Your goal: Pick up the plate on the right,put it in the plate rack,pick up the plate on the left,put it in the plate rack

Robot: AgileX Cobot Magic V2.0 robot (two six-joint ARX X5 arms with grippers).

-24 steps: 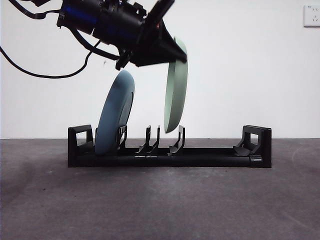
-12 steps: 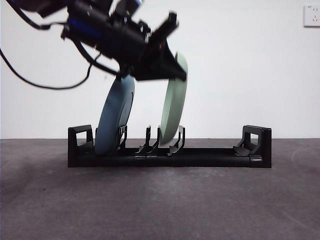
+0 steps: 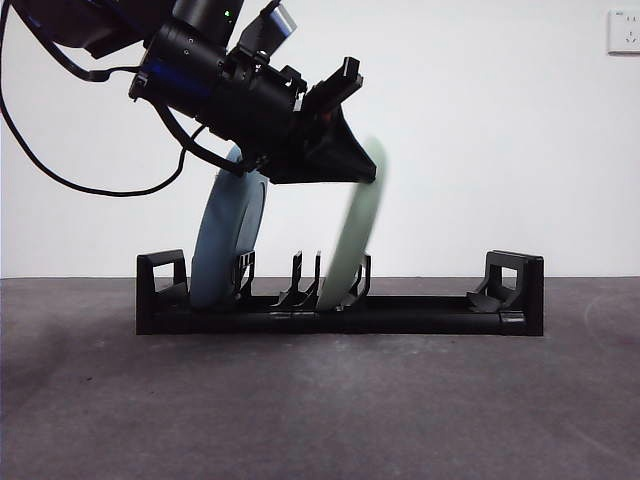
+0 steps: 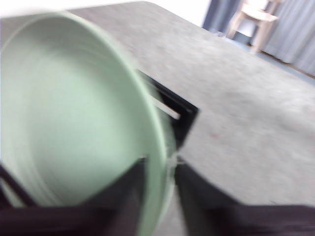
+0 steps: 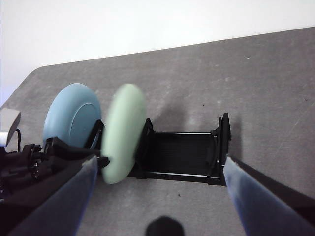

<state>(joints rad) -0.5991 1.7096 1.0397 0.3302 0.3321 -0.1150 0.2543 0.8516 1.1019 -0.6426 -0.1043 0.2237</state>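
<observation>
Green plate (image 3: 352, 232) had dropped from hanging above the plate rack (image 3: 340, 312) a second earlier to sitting with its lower edge in a middle slot, leaning, beside the blue plate (image 3: 228, 238) already slotted near one end. Left hand (image 3: 345, 170) just opening to let go of the green plate's upper rim. Second placement looked nearly done, the release just starting. Right hand (image 5: 157, 169) was spread wide, empty, hovering back over the worktop (image 3: 320, 400). Green plate was motion-blurred in every view, so exact slot and whether it was fully seated were unclear; left wrist view showed only part of the rack.
</observation>
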